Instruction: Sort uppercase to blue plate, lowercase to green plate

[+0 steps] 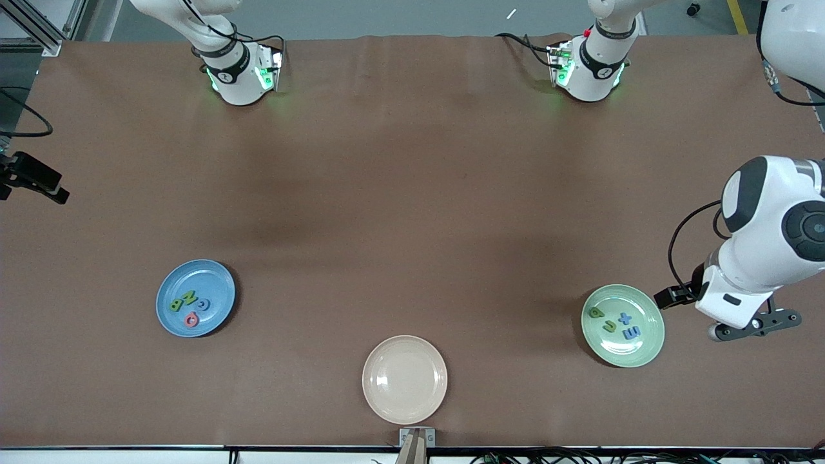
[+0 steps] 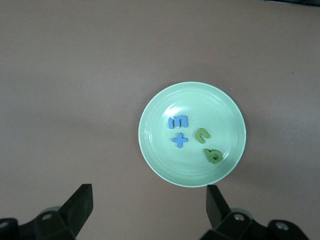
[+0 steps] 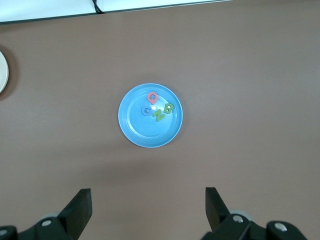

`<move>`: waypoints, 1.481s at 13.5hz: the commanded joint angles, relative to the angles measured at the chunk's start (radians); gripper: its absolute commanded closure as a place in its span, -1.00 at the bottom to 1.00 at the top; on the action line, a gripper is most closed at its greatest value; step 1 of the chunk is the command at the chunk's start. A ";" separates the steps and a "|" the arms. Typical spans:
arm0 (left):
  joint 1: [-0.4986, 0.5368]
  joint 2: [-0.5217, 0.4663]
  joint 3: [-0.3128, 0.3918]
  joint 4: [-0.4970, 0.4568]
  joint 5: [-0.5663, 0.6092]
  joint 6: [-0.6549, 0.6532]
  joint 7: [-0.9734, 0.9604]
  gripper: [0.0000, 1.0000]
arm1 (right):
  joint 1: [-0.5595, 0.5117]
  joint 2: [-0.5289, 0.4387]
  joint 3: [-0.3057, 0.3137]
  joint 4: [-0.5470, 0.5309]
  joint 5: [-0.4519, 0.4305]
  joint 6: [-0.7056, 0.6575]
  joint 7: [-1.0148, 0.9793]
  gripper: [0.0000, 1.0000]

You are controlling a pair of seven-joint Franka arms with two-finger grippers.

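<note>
The brown table (image 1: 412,193) filled almost the whole front picture. The left gripper (image 1: 754,325) hung at the right edge of the frame, just beside the green plate (image 1: 638,354); its fingers (image 2: 80,205) stood wide apart and held nothing. The right gripper (image 3: 148,212) was high over the table — its fingers (image 3: 80,207) also wide apart and empty. The beige plate (image 1: 404,379) lay at lower centre. The blue plate (image 1: 216,283) lay at lower left and carried the uppercase (image 1: 189,304). The lowercase (image 1: 615,321) lay on the green plate.
</note>
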 commanded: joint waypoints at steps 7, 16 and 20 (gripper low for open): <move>0.015 -0.135 -0.019 -0.014 -0.113 -0.122 0.018 -1.00 | 0.008 -0.046 -0.003 -0.050 -0.022 0.046 0.006 -1.00; 0.028 -0.240 -0.021 -0.012 -0.213 -0.194 0.070 -1.00 | -0.001 -0.072 0.035 -0.053 -0.016 -0.077 -0.001 -1.00; 0.028 -0.289 -0.021 -0.014 -0.231 -0.226 0.110 -1.00 | -0.004 -0.087 0.043 -0.053 -0.016 -0.080 -0.007 -1.00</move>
